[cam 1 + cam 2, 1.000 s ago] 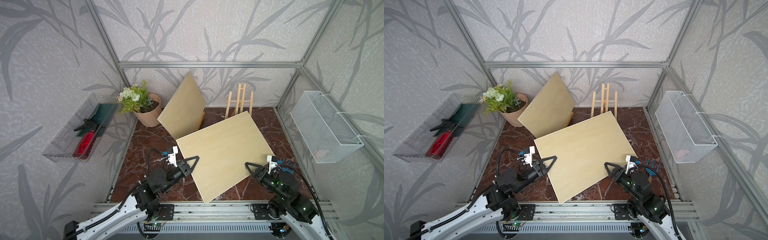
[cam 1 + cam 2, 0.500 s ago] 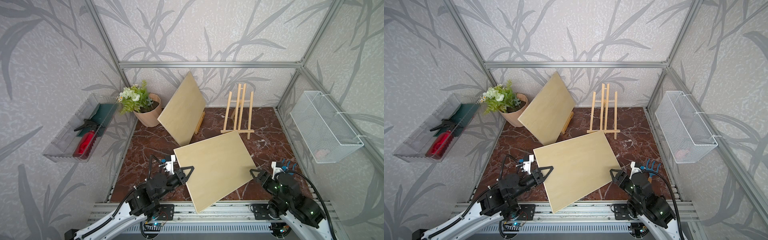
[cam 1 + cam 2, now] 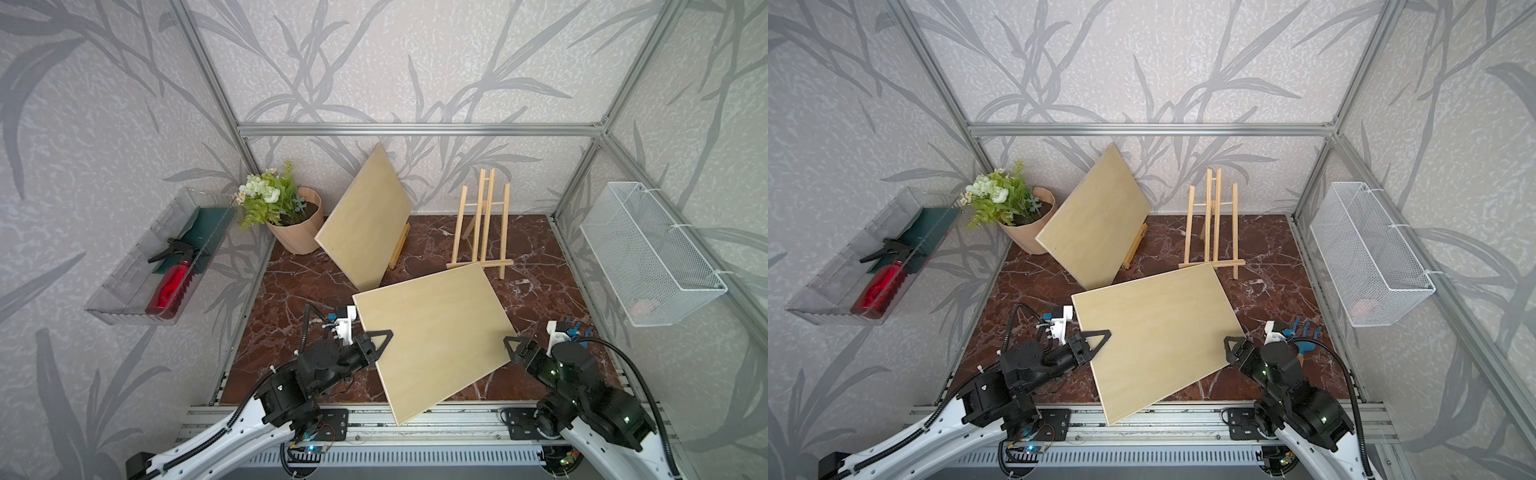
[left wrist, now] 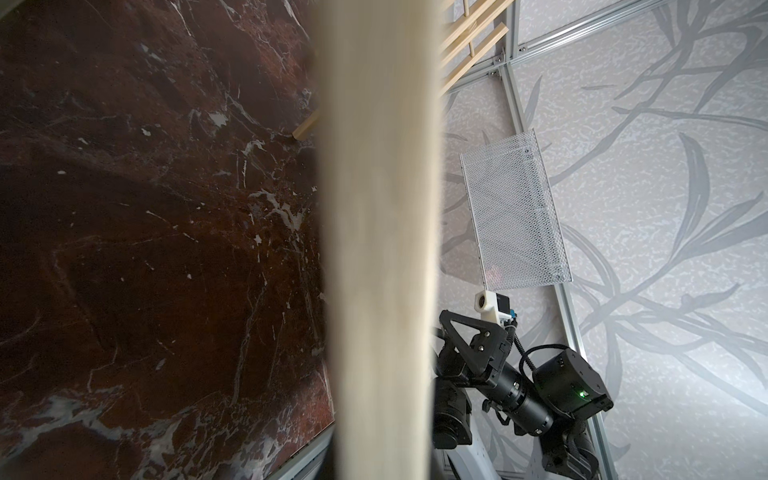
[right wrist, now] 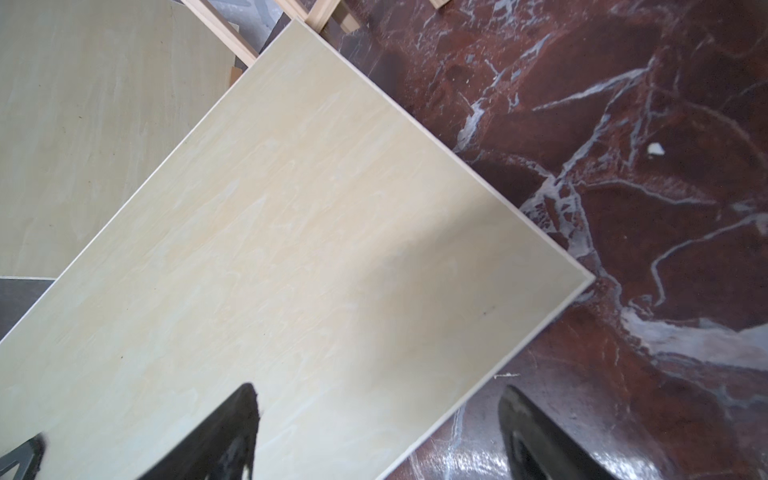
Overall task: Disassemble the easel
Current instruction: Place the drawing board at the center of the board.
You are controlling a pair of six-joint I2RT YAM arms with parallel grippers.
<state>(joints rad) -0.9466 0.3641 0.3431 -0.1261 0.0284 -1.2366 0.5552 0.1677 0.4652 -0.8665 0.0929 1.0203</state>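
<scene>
- Two easels stand at the back of the floor. The bare easel (image 3: 488, 216) is upright at about 1 o'clock. The second easel (image 3: 400, 245) is at 12 o'clock, and only one leg of it shows.
- There are two boards. The leaning board (image 3: 365, 232) rests on the second easel and hides most of it. The held board (image 3: 432, 328) sits tilted at 6 o'clock. Its far corner is just in front of the bare easel's ledge, and its near corner hangs over the front rail.
- There are two grippers. The left gripper (image 3: 380, 338) is clamped on the held board's 9 o'clock edge. The right gripper (image 5: 374, 432) is at 4 o'clock with its jaws spread wide, one over the board and one over the floor, grasping nothing.
- One flower pot (image 3: 297, 237) stands at 10 o'clock, beside the leaning board.
- One clear tray (image 3: 124, 299) hangs on the wall at 9 o'clock and holds one red bottle (image 3: 168, 286).
- One wire basket (image 3: 648, 257) hangs on the wall at 3 o'clock.
</scene>
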